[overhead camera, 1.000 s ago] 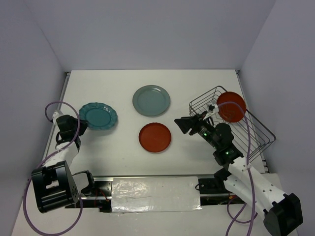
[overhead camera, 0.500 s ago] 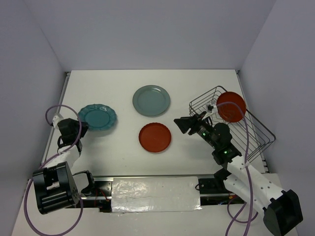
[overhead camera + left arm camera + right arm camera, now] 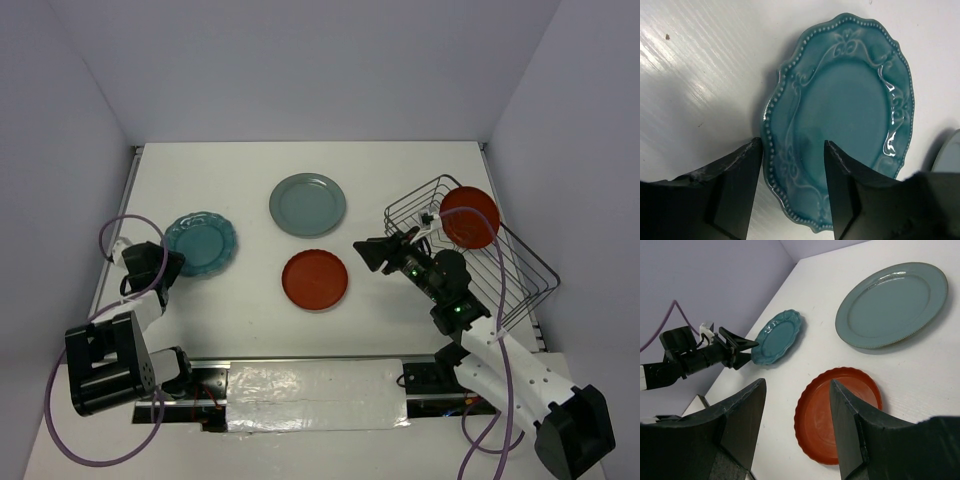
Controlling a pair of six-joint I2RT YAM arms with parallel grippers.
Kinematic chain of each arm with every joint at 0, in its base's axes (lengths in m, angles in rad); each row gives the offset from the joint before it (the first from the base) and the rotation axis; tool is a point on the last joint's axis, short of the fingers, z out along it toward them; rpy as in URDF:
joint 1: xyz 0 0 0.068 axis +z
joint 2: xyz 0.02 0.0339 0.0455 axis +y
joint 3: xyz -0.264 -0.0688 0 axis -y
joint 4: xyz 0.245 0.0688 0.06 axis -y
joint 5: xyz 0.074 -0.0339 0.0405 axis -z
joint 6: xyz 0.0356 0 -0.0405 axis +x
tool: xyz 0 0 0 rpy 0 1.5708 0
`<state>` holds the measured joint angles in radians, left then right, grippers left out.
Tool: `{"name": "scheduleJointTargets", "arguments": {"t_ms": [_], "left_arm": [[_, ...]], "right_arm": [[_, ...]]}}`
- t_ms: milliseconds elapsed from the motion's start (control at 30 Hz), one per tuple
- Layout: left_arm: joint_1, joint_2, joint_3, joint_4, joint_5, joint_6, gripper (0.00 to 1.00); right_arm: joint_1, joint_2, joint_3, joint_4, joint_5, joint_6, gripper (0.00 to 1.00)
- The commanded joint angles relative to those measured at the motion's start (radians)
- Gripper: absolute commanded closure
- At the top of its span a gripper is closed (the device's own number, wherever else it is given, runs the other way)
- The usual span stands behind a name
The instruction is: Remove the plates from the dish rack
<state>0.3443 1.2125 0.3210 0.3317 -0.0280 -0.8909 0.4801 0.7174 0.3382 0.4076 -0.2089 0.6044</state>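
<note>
Left tool (image 3: 792, 145) apart beside teal plate (image 3: 850, 110) | right tool (image 3: 797, 385) apart, empty | red plate (image 3: 470, 218) in dish rack (image 3: 520, 270)

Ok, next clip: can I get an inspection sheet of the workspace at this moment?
Surface: white table, flat and matte.
Job's things: grey-green plate, teal plate and one red-orange plate lie flat on the table; a second red-orange plate stands tilted in the dish rack at right.
Clutter: one small dark speck near the teal plate.
Grippers: left pincer open, fingers over the teal plate's near rim, contact unclear; right pincer open, empty, beside the rack.
Cables: left purple cable loops by its arm; right purple cable crosses the rack in the top view.
Surroundings: plain pale violet walls on three sides.
</note>
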Motion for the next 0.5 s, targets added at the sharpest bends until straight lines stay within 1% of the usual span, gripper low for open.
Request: {"name": "scheduleJointTargets", "arguments": {"t_ms": [0,33,100,133,167,200,267,367,400,433,467], "left_arm": [[-0.005,0.004,0.033,0.026,-0.030,0.013,0.34],[-0.005,0.001,0.042,-0.003,-0.036,0.018,0.31],[-0.007,-0.010,0.073,-0.049,-0.058,0.032,0.22],[-0.017,-0.017,0.085,-0.100,-0.068,0.038,0.17],[-0.025,-0.037,0.099,-0.126,-0.099,0.052,0.11],[-0.034,-0.050,0.130,-0.157,-0.118,0.056,0.09],[-0.060,-0.094,0.165,-0.245,-0.163,0.069,0.09],[-0.111,-0.172,0.257,-0.368,-0.210,0.061,0.08],[-0.137,-0.192,0.269,-0.376,-0.217,0.067,0.09],[-0.198,-0.209,0.286,-0.391,-0.245,0.067,0.09],[-0.233,-0.234,0.324,-0.451,-0.280,0.064,0.08]], "right_arm": [[0.006,-0.018,0.004,0.025,0.026,-0.009,0.39],[0.005,-0.021,0.005,0.020,0.031,-0.003,0.39],[0.006,-0.024,0.004,0.014,0.039,0.006,0.39],[0.006,-0.027,0.005,0.010,0.048,0.011,0.40],[0.006,-0.032,0.007,0.004,0.054,0.014,0.39],[0.006,-0.032,0.013,-0.015,0.060,0.017,0.40],[0.005,-0.029,0.034,-0.042,0.088,0.009,0.39],[0.006,-0.010,0.100,-0.116,0.114,-0.005,0.40],[0.006,0.000,0.166,-0.142,0.118,-0.012,0.40],[0.002,0.014,0.212,-0.179,0.138,-0.020,0.40],[0.005,0.031,0.257,-0.217,0.141,-0.040,0.40]]}}
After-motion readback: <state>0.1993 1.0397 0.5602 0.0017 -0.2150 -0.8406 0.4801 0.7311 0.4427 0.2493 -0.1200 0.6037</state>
